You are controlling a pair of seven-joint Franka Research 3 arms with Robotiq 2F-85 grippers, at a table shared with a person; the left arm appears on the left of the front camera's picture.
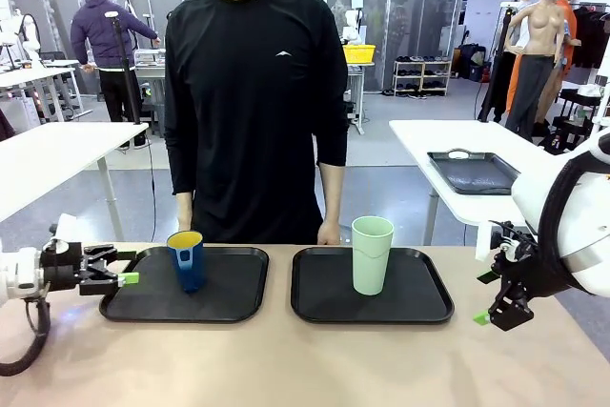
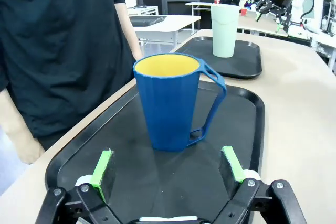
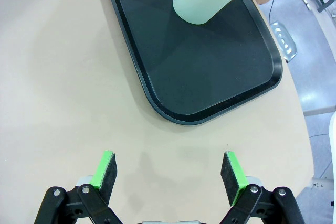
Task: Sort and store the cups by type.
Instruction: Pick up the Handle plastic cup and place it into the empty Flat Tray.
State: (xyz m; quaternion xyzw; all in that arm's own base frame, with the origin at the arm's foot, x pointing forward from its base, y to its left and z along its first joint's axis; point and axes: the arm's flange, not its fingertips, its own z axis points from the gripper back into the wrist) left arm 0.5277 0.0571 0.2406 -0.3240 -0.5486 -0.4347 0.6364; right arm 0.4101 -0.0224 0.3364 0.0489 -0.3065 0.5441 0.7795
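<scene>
The table [image 1: 286, 359] carries two black trays side by side between the robot and a person [image 1: 255, 92] who stands at the far edge with hands hanging at the rim, taking no part at present. The left tray [image 1: 152, 302] holds the mug [image 1: 187, 259], upright near its middle, yellow inside showing, handle turned toward the table's middle as the left wrist view has it; the right tray [image 1: 419, 302] holds the tumbler [image 1: 371, 254], upright toward its far middle. One cup type per tray, so the sorting looks settled as the cups stand (whether storing asks for anything more, I cannot judge from here). The left gripper [image 1: 128, 279] lies low and level at the left tray's outer edge, aimed at the mug, fingers spread wide and holding nothing; in its wrist view the green pads [image 2: 103, 167] stand apart over the tray floor with the mug near ahead but untouched, a stance that fits either an approach or a release. The right gripper [image 1: 482, 317] hangs off the right tray's outer side, pointed down at bare table, likewise spread and empty, well apart from the tumbler, which suggests it is parked clear of the work.
</scene>
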